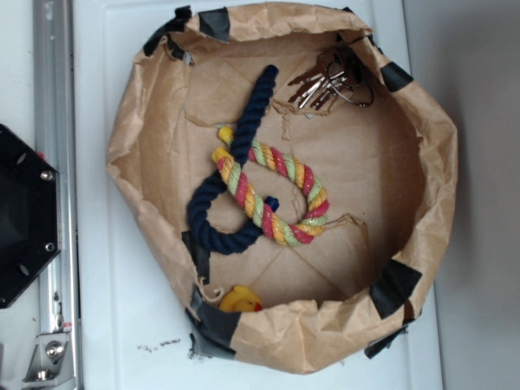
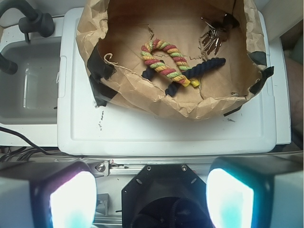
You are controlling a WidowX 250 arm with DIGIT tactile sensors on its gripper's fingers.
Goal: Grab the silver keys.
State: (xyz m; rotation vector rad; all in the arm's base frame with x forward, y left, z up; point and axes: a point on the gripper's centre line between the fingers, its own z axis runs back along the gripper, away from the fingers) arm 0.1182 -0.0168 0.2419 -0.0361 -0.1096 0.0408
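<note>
The silver keys [image 1: 325, 84] lie in a small bunch on dark wire rings at the far right corner of a brown paper basin [image 1: 422, 162], close to its wall. In the wrist view the silver keys [image 2: 213, 35] show at the upper right inside the paper basin [image 2: 190, 107]. My gripper [image 2: 151, 199] hangs far back from them, over the robot's black base [image 2: 161, 199], with its two glowing fingers [image 2: 71, 199] wide apart and nothing between them. The gripper does not show in the exterior view.
A multicoloured twisted rope [image 1: 276, 191] and a navy rope [image 1: 231, 171] lie crossed in the basin's middle. A yellow toy [image 1: 240, 301] peeks at the near wall. The basin rests on a white lid [image 1: 106, 309]; a metal rail [image 1: 53, 162] and the black base [image 1: 24, 219] stand left.
</note>
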